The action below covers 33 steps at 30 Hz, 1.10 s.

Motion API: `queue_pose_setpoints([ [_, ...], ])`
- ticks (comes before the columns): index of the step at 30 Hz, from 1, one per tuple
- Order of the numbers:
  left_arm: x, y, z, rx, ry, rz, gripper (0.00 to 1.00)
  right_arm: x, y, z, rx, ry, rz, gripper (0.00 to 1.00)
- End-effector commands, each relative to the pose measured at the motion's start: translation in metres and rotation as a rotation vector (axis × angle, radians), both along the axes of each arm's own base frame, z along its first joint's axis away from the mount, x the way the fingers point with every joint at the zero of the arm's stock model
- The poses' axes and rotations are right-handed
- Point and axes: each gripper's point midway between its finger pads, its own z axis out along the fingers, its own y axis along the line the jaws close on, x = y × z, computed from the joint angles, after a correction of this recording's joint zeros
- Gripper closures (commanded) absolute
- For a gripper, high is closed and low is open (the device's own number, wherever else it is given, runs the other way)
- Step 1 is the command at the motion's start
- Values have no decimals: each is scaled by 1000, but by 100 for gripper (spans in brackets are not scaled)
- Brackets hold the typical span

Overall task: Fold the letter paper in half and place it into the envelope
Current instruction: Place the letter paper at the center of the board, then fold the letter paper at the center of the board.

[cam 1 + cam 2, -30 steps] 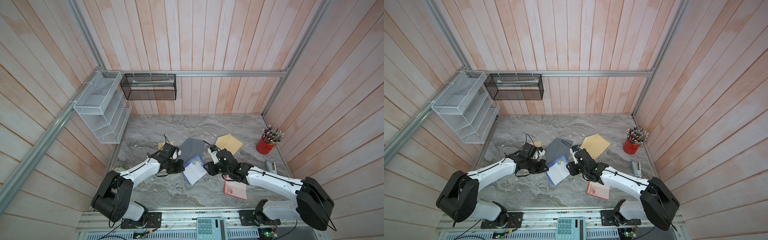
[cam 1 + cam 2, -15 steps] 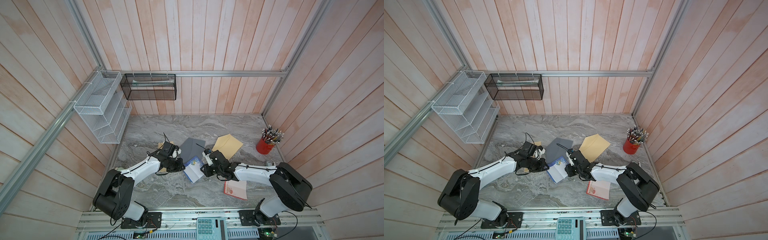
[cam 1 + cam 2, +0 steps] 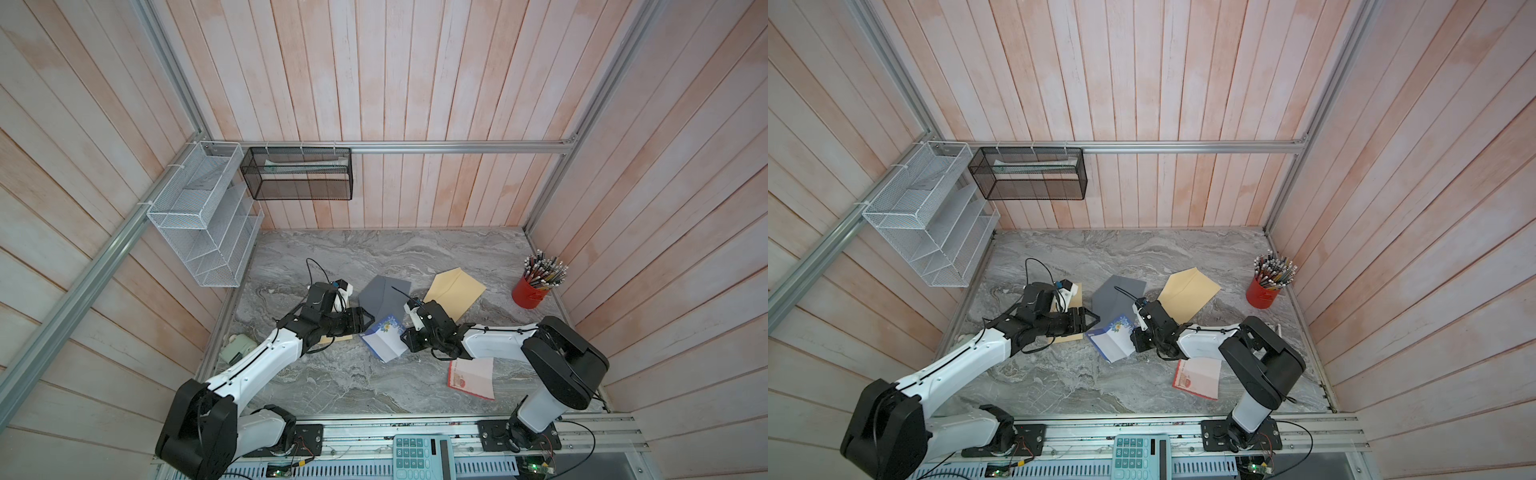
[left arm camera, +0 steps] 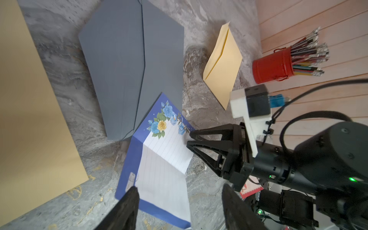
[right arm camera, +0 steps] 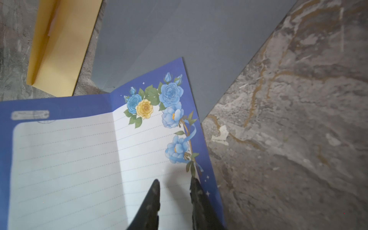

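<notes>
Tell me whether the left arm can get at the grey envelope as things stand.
Probably yes. The left hand stands open close beside the grey envelope, most of which lies bare. The letter paper covers only one corner of it, and the right hand is off at the paper's other side.

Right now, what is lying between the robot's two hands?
The flowery blue letter paper, partly folded, lies between the left hand and the right hand; it shows in both top views.
</notes>
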Motion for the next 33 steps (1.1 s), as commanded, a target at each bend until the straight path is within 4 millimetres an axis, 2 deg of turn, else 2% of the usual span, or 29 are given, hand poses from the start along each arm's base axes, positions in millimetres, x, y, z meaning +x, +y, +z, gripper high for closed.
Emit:
queue_pose_setpoints([
  [1, -7, 19, -9, 4, 5, 114, 33, -3, -3, -11, 0, 35, -9, 72],
  [10, -43, 37, -45, -50, 97, 207, 36, -8, -5, -18, 7, 70, -24, 74],
  [18, -61, 35, -72, -52, 168, 208, 42, -11, -4, -20, 15, 84, -27, 75],
  [22, -70, 40, -84, -16, 200, 234, 46, -12, -5, -20, 13, 88, -28, 76],
  [24, -74, 42, -91, -14, 216, 248, 54, -12, -5, -20, 16, 88, -31, 76],
  [28, -75, 38, -99, -40, 235, 247, 56, -12, -6, -21, 17, 92, -30, 77],
  [33, -68, 24, -99, -62, 229, 221, 58, -13, -5, -22, 17, 94, -29, 77],
])
